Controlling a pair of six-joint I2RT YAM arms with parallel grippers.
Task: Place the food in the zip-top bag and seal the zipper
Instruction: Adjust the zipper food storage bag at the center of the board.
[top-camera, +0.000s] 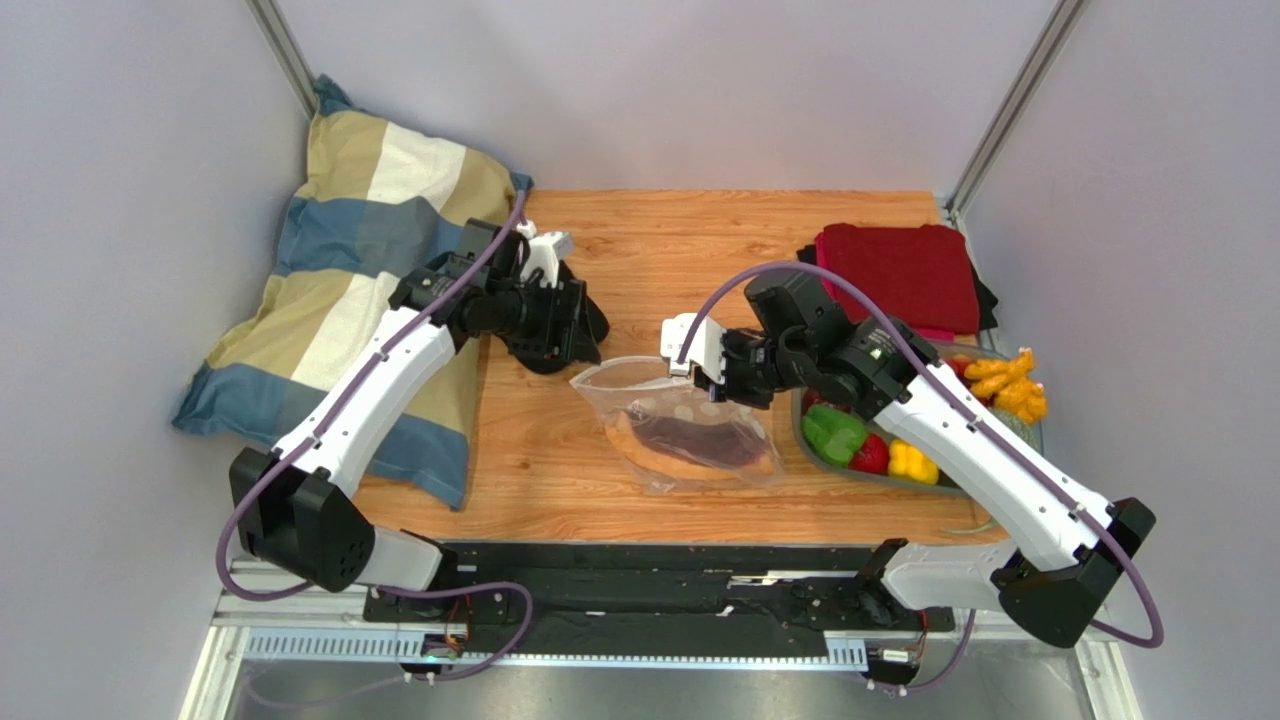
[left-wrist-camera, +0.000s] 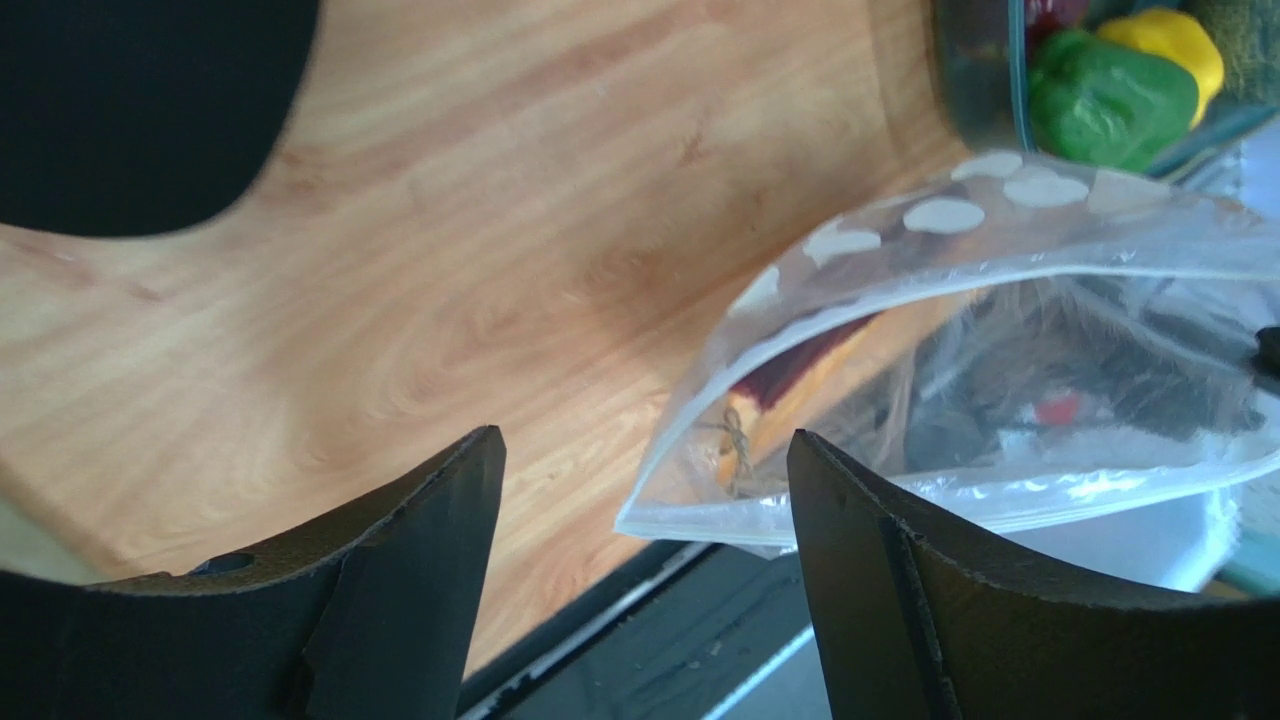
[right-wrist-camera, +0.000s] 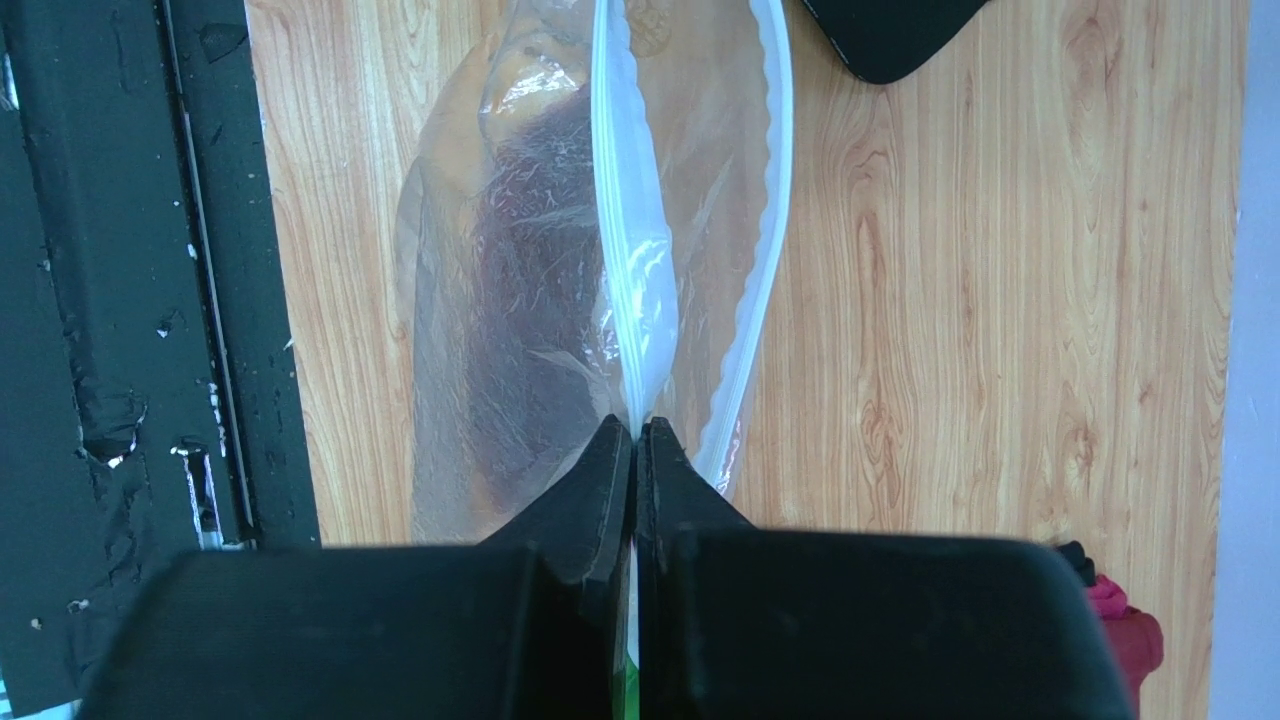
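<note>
One food item is lying in the zip-top bag; peppers waiting.
Zipper unsealed, right end effector pinching it, left end effector released.

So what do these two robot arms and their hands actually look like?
They match. The left arm and right arm are smooth white tubes linked by chunky black joints, each with a purple cable looping alongside. The left hand and right hand are black, each with two wedge-shaped fingers tapering to a tip. I see no markings.
</note>
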